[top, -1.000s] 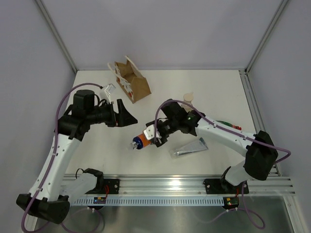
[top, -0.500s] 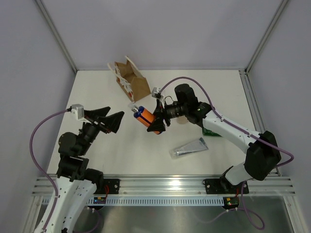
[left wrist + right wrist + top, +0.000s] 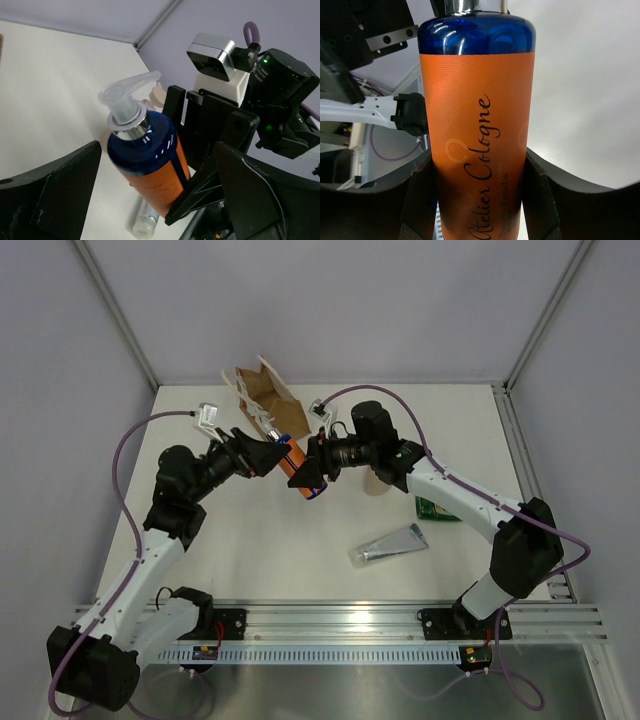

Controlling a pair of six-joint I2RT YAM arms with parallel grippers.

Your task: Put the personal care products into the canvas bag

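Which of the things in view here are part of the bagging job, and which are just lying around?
Part of the job:
orange bottle
beige pump bottle
green squeeze bottle
silver tube
canvas bag

Just lying about:
nothing loose that I can see; only the rig's aluminium rail

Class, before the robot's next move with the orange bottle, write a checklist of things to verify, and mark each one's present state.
1. Right hand clamped on orange bottle: ok.
2. Left hand fully open: ok.
3. Bottle's pump end inside the left hand's opening, not yet gripped: ok.
4. Canvas bag mouth open: ok.
5. Bag steady enough for a drop: cannot tell.
6. Silver tube and green bottle out of the hands' way: ok.
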